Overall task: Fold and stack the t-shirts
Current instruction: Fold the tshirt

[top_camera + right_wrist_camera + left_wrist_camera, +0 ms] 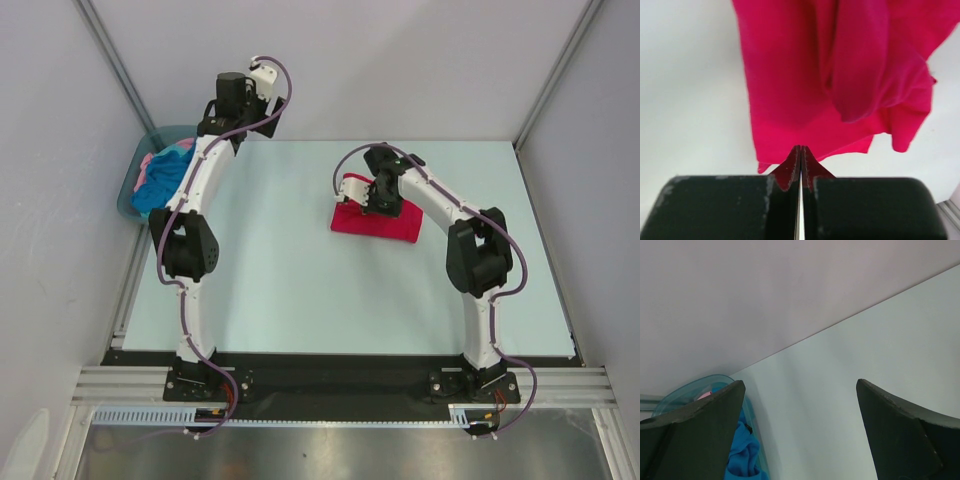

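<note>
R hand point(800, 150): clamped shut on edge of red t-shirt point(790, 80), mid-right of counter point(280, 290).
L hand point(800, 382): fingers apart, nothing held, near far-left tub point(128, 200).
Tub: blue t-shirt point(160, 192) and pink t-shirt point(149, 162) kept inside.

Overhead cam sees whole table point(300, 260) — wrist cams close: right shares red shirt point(370, 226), left tub point(128, 200)

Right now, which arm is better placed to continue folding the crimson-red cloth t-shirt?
Right. The right tool is shut on an edge of the crimson-red cloth t-shirt mid-table. The left tool hangs open far off, near the grey-teal plastic tub.
</note>
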`<action>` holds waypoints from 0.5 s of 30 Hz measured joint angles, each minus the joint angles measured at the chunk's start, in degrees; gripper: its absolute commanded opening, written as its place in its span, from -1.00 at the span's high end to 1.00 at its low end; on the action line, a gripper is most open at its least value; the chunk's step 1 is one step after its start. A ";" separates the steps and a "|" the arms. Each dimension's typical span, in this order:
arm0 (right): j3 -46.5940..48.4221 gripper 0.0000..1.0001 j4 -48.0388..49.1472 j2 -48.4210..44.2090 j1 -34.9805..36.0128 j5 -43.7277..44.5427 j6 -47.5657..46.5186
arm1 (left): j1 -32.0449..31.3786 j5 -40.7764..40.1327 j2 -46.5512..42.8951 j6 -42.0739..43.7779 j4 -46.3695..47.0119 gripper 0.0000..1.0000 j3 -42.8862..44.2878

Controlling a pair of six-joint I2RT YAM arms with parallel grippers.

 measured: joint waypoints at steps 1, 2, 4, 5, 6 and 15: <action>0.00 1.00 -0.42 0.00 0.09 -0.63 0.11 | 0.00 0.00 0.00 0.00 -0.02 -0.99 0.00; -0.02 1.00 -0.61 0.00 0.33 -1.18 0.35 | 0.00 0.00 0.00 0.00 0.00 -1.00 0.00; -0.04 1.00 -0.04 0.00 0.63 -1.88 0.83 | 0.00 0.00 0.00 -0.02 0.00 -0.99 0.00; -0.09 1.00 0.48 0.00 0.74 -2.01 0.98 | 0.02 0.00 0.00 -0.02 -0.02 -0.99 0.00; -0.22 1.00 1.49 0.09 0.90 -2.10 1.09 | 0.02 0.02 0.00 -0.02 0.00 -1.00 0.00; -1.84 1.00 17.18 4.13 2.93 1.03 1.64 | 0.07 0.00 0.00 -0.02 -0.02 -1.00 -0.07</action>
